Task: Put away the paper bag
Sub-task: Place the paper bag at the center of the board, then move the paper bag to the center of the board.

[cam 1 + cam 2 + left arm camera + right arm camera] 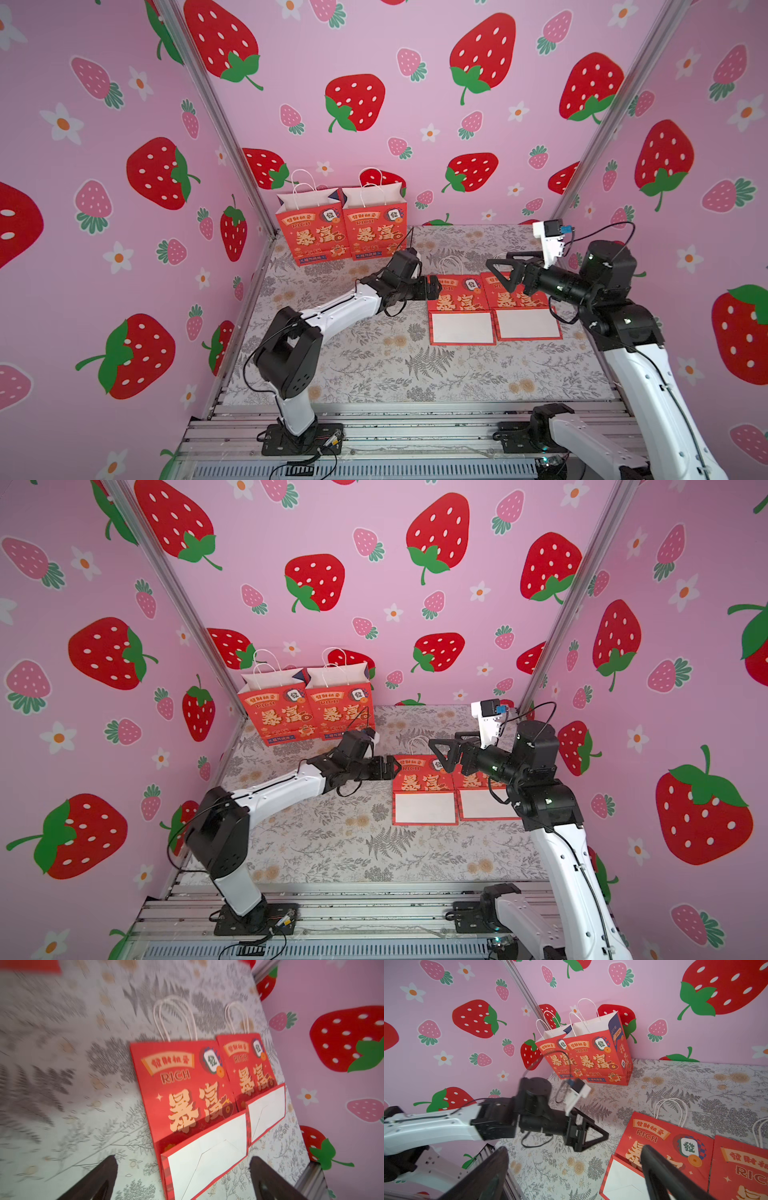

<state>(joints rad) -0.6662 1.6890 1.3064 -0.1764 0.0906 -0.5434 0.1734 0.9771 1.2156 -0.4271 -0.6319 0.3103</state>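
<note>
Folded paper bag (187, 1088) lettered "RICH"

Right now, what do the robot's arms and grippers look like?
The left arm and right arm have white shells, black joints and black cables. The left gripper and right gripper are black with triangular-frame fingers. A white camera mount tops the right wrist.

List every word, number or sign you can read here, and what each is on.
"RICH": fronts of the middle flat bag, wall-side flat bag, corner standing bag and other standing bag.
"暴富": large, on the same four fronts.
"發": tile picture on each front.
"100%": side panel of the other standing bag.
Banner characters, side column, bottom labels: too small to read.
</note>
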